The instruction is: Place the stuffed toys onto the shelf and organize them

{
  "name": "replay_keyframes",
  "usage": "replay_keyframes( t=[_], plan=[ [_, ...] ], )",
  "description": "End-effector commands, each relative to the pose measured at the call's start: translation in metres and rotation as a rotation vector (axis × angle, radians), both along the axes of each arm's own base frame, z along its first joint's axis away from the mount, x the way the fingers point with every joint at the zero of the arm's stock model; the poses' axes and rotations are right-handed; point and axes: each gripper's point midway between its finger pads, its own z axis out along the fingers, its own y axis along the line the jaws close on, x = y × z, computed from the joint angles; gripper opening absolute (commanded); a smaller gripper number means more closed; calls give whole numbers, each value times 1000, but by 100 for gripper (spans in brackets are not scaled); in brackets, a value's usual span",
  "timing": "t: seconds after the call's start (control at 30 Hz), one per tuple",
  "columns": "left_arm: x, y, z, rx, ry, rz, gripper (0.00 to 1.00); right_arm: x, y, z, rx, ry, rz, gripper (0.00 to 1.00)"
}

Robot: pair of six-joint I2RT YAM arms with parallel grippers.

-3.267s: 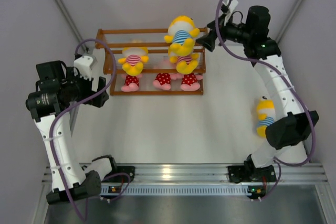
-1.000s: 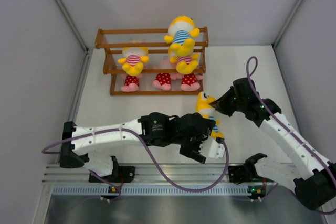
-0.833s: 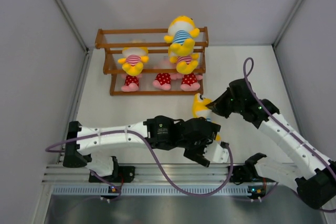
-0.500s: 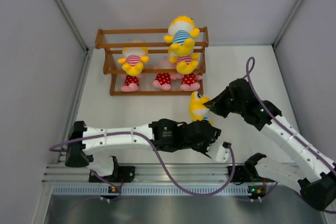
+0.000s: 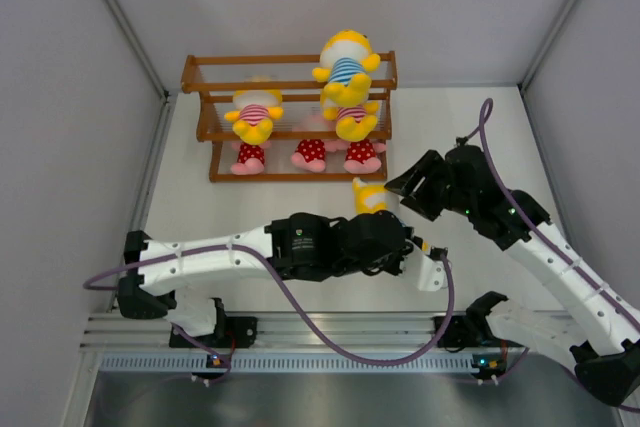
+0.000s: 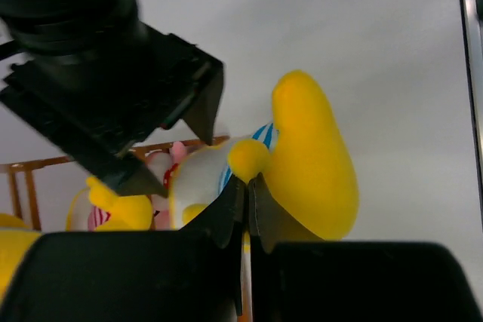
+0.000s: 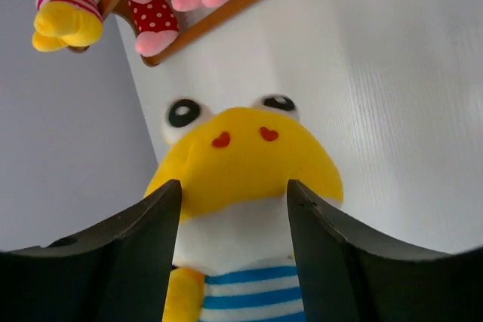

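since a second ago, passes toy (image 5: 368,195) from right gripper (image 7: 234,190), now spread wide, to left gripper (image 6: 245,186), pinched shut on it, mid-frame below shelf (image 5: 260,60). leaves seemingly only this one; other toys (image 5: 345,67) already shelved.

**Toy changes grippers at mid-table**

The yellow plush toy in a blue-striped white shirt (image 5: 368,197) lay beside the right arm at the right edge of the white table (image 5: 300,209) a few seconds ago; it now sits near the middle. Both arms were then folded back at the sides and now reach in to meet at it. The left gripper (image 6: 247,182) hung wide open beside the toy a second ago and is now pinched on one small yellow limb. The right gripper (image 5: 408,185), until now clamped on the toy's head, has parted its jaws and drawn slightly back.
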Motion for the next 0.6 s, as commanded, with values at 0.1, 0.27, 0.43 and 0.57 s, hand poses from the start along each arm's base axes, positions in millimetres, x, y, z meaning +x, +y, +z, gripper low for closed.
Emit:
replay_keyframes(
  t=[0.1,0.27,0.43,0.57],
  plan=[
    [6,48,147,-329,35,97,0,-9,-17,28,-170,-137,107,79],
    [32,102,204,-441,-42,183,0,-18,-7,44,-168,-242,247,78],
    [54,156,252,-547,-139,290,0,-30,15,112,-140,-552,485,75],
    [60,184,277,-614,-175,343,0,-29,18,186,-235,-895,590,74]
  ],
)
